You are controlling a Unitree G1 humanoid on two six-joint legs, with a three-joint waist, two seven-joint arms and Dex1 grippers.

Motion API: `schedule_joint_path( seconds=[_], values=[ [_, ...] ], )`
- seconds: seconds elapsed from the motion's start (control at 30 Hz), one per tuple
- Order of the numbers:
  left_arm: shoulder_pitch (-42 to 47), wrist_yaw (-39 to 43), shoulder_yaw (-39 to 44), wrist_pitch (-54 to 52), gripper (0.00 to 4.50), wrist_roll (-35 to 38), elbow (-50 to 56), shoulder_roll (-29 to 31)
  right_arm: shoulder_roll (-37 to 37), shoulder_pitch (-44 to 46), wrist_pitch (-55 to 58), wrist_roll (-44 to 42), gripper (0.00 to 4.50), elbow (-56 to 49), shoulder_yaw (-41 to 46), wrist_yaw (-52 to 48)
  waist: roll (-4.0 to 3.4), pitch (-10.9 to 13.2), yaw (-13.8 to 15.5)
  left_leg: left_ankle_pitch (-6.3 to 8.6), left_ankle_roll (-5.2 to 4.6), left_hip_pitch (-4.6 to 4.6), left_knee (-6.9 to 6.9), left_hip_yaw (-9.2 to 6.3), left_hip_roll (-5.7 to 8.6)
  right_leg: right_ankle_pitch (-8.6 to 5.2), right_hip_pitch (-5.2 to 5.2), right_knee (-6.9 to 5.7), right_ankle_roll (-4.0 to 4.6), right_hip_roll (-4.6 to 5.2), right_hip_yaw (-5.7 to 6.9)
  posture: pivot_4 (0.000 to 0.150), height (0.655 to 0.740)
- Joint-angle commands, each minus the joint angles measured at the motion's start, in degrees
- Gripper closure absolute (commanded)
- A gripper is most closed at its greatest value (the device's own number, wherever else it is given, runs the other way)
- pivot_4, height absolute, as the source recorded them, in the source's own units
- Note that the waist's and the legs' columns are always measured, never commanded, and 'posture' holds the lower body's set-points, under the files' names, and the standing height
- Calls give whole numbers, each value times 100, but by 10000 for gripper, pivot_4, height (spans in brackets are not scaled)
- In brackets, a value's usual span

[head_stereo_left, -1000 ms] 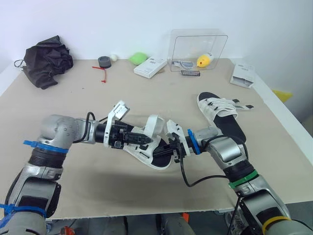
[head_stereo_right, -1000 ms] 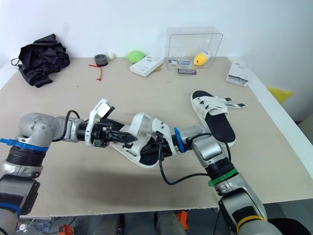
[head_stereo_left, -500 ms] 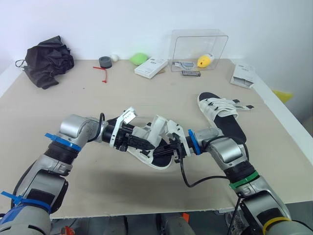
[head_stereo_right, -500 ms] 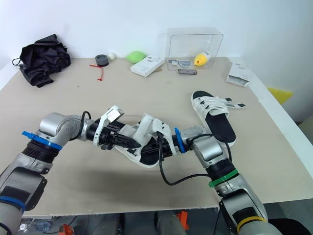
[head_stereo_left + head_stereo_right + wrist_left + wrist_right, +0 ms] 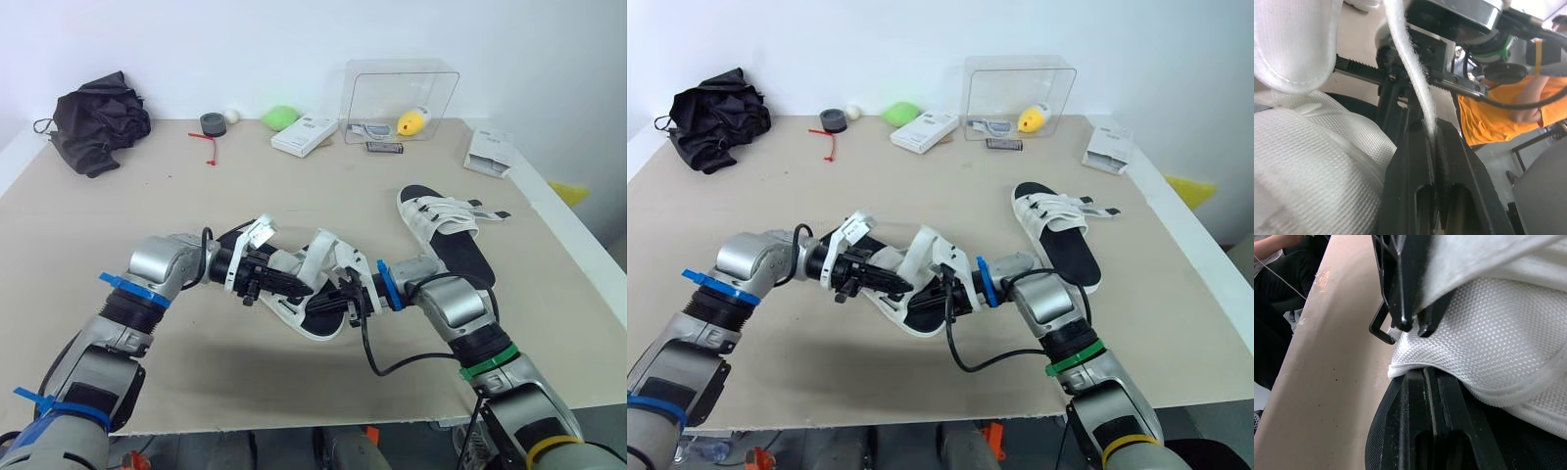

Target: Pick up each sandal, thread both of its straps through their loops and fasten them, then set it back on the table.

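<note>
The sandal [image 5: 312, 318] is white woven mesh cloth over a matt black footbed; the table [image 5: 294, 196] looks matt.

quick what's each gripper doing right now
Left gripper: shut, pinching the sandal's white strap.
Right gripper: shut on the sandal at its mesh edge.

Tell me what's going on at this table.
The robot holds a white sandal tilted between both hands, low over the table. Its left hand pinches a white strap of that sandal, while its right hand grips the mesh upper from the other side. The second sandal lies flat on the table to the robot's right.
</note>
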State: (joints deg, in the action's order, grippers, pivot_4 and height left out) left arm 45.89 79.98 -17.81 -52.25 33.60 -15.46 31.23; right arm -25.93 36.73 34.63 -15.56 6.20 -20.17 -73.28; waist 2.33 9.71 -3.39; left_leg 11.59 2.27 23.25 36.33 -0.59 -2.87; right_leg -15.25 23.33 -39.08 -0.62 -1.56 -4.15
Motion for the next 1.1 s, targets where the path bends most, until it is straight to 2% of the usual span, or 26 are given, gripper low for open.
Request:
schedule_joint_path(
  seconds=[0.03, 0.33, 0.63, 0.8, 1.1],
  values=[
    [-57, 75, -9, -110, 44306, -103, 92, 124, 5, -114, 78, 16, 45000, -30, -138, 18, 0, 0, 0, 0, 0, 0, 0, 0, 0, 0, 0, 0, 0, 0, 0, 1500, 7400],
    [-333, 201, -94, -423, 44306, -75, 535, 447, -26, 124, -82, 76, 45000, 251, -51, -32, -1, 0, -20, 2, -3, -1, -2, 1, -2, -2, 2, 0, 1, -3, -1, 1500, 7400],
    [-666, -277, 441, 66, 44306, -16, 747, 64, -24, 235, -162, 63, 45000, 356, -20, -62, 0, 0, -5, 2, -3, 0, -1, 1, -2, -2, 1, 0, 2, 0, -1, 1500, 7400],
    [-828, -748, 863, 533, 44306, 30, 804, -370, -40, 278, -156, 30, 45000, 334, 28, -61, -1, 0, 30, 2, -3, 2, 4, 2, -1, 2, 0, 0, -1, 2, -1, 1500, 7400],
    [-878, -301, 656, 11, 44306, 130, 1012, 171, -53, 265, -174, 34, 45000, 379, 16, -81, -2, 0, 30, 1, -2, 2, 6, 2, -2, 5, 2, -1, -2, -1, -2, 1500, 7400]
  ],
)
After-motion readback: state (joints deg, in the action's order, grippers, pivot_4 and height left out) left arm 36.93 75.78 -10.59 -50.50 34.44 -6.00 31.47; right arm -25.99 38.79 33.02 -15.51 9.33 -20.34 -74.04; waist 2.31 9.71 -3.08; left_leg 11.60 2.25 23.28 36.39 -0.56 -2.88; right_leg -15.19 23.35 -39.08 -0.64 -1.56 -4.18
